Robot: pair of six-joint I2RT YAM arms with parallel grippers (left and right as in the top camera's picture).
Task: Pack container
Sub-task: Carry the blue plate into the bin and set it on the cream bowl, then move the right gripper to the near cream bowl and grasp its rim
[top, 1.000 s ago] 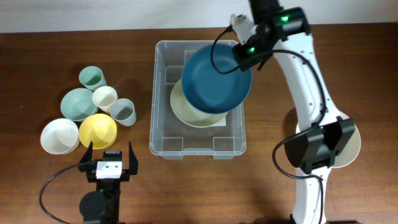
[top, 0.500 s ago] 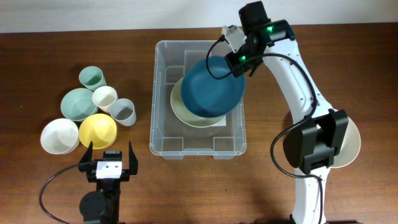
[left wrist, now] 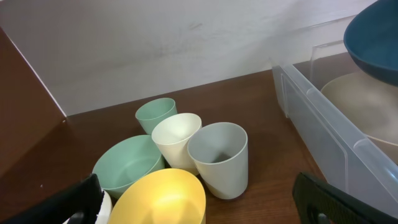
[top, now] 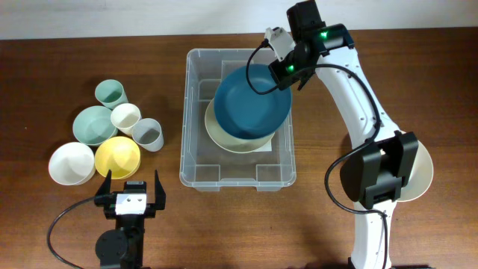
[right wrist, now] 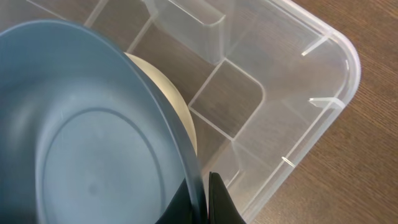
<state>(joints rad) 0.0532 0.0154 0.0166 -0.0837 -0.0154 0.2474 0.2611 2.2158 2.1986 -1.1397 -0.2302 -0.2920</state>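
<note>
The clear plastic container (top: 237, 181) stands mid-table with a cream bowl (top: 224, 138) inside. My right gripper (top: 286, 71) is shut on the rim of a dark blue bowl (top: 250, 101), held tilted over the cream bowl inside the container's walls. In the right wrist view the fingers (right wrist: 217, 196) pinch the blue bowl's (right wrist: 87, 137) edge above the container. My left gripper (top: 131, 179) is open and holds nothing near the front left. In its wrist view it (left wrist: 199, 199) faces a cluster of cups and bowls.
Left of the container sit a white bowl (top: 72, 163), yellow bowl (top: 117, 157), green bowl (top: 94, 124), green cup (top: 110, 93), cream cup (top: 125, 117) and grey cup (top: 148, 134). A pale plate (top: 424, 175) lies by the right arm's base.
My right gripper has carried the blue bowl a little left and down, still over the cream bowl. The left arm has not moved.
</note>
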